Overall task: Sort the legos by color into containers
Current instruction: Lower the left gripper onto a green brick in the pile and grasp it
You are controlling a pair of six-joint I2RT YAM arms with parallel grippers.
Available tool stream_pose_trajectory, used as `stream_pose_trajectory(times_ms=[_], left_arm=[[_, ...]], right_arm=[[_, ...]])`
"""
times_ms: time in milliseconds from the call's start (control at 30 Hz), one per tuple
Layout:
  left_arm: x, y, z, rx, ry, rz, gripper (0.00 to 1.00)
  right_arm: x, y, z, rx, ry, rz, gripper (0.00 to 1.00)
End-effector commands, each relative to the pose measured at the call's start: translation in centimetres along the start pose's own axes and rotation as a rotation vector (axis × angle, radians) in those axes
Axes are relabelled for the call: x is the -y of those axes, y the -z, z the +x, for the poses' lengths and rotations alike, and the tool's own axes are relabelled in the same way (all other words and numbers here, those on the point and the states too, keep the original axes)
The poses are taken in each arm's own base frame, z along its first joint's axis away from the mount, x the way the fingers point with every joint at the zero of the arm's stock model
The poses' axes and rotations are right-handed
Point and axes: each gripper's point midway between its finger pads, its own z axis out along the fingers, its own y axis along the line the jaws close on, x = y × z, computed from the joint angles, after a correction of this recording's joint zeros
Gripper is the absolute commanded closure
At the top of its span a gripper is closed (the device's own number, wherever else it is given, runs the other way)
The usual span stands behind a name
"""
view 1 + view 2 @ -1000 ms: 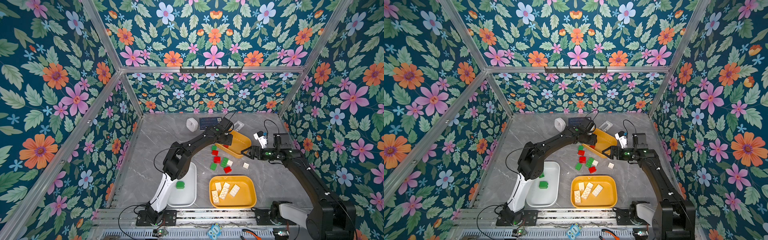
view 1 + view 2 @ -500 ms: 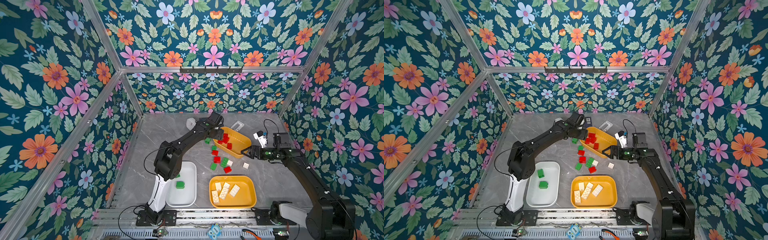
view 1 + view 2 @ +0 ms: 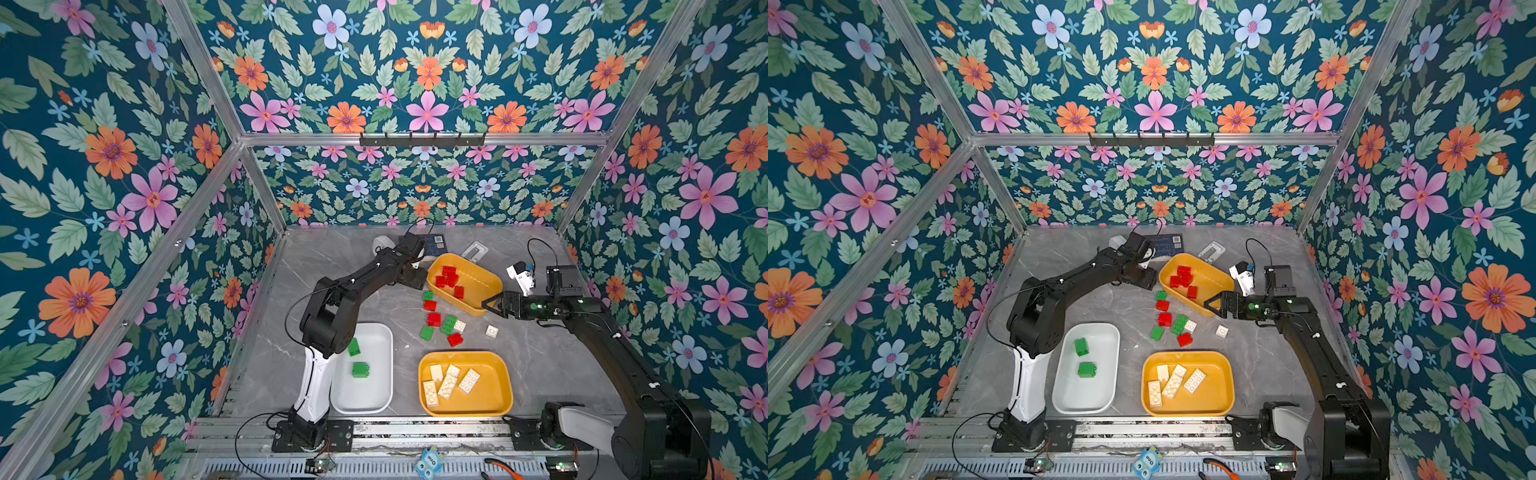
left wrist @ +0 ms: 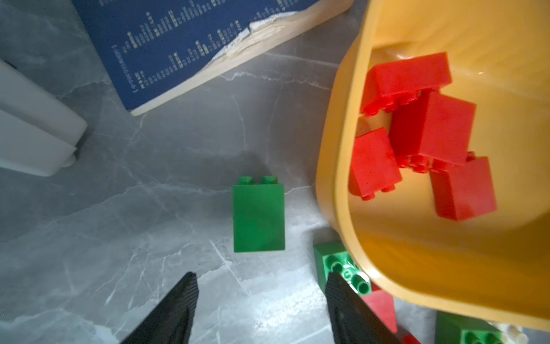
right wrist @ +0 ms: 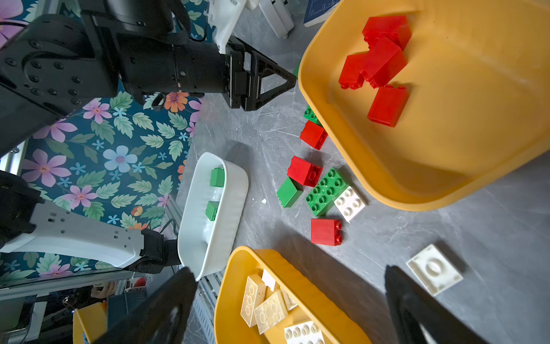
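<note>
Left jaws: spread apart, gripping nothing, low over the bench [image 4: 119, 208].
Just ahead of them: a green brick [image 4: 258, 217] lies on its side, in line with the gap between them, untouched.
Beside them: the rim of the red tub [image 4: 330, 166], with a studded green brick [image 4: 336, 265] tucked against its wall.
What changed: a second ago my left jaws were over that tub. Now they are back outside it, and the red bricks [image 4: 431, 128] lie in it.
Meaning: I judge that red drop done. The green brick looks next, bound for the white tub [image 3: 390, 365].
Right jaws: wide apart, empty, with a cream square [image 5: 434, 269] just beside one of them.
Farther out: loose bricks [image 5: 326, 190], red, green and cream, remain unsorted. Beyond them is the cream tub [image 3: 500, 386].
</note>
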Motion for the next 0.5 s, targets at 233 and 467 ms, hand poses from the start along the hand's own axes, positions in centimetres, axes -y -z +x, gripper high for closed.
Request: stream_pose_trajectory(times_ms=[233, 467], left_arm=[[-0.8, -2.5, -1.4, 0.033, -0.015, 0.000, 0.31], [-0.7, -4.1, -2.2, 0.046, 0.005, 0.005, 0.34]], right_arm=[[0.0, 0.1, 0.3, -0.013, -0.005, 0.004, 0.01], [0.1, 0.1, 0.5, -0.014, -0.009, 0.011, 0.01]])
